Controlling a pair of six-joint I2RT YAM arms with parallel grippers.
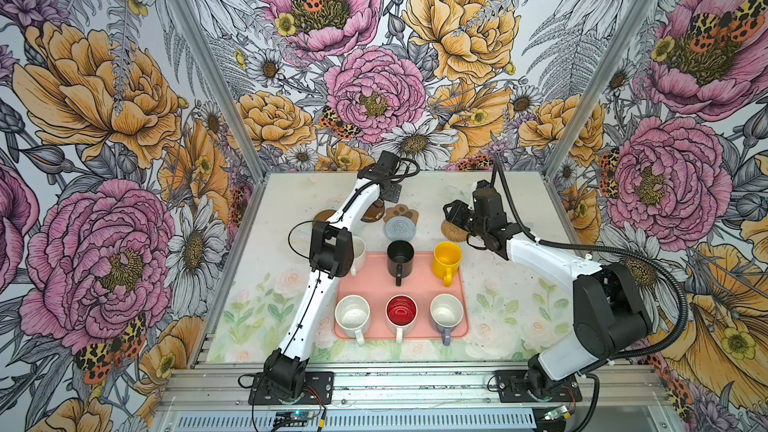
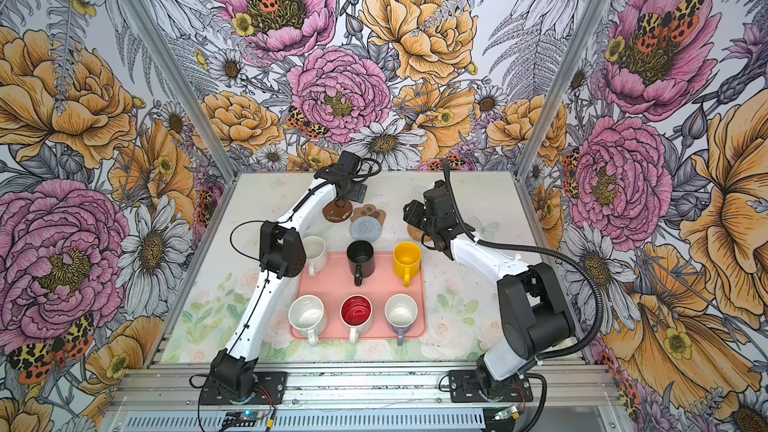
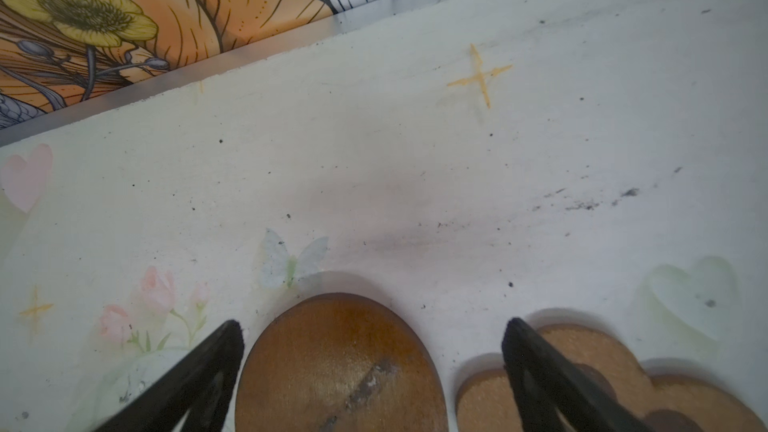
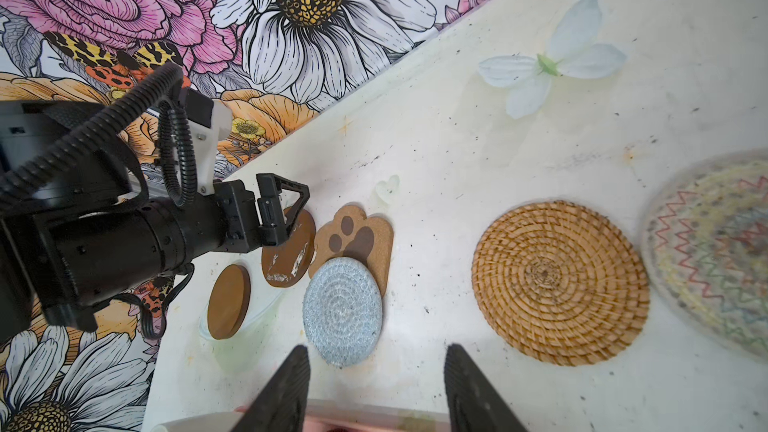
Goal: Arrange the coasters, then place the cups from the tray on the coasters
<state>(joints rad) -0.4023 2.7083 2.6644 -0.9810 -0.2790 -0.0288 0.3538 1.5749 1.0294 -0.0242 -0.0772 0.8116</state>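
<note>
Left pincer [image 3: 372, 326] spread wide astride brown disc [image 3: 340, 367], open table [image 3: 415, 160] beyond; right pincer [image 4: 378, 351] parted, empty.

Pale floral table [image 1: 257, 280], salmon-pink tray [image 1: 422, 284] near front, coasters [image 4: 343, 311] spread behind it

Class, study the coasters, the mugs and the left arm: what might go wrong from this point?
1. The left gripper's open jaws straddle the brown disc coaster, with one finger over the paw-print coaster; closing may drag both.
2. The grey-blue woven coaster overlaps the paw-print coaster, so moving either may shift the other.
3. The left arm's elbow looks close to the white mug by the tray's far-left corner; a swing might knock it.
</note>
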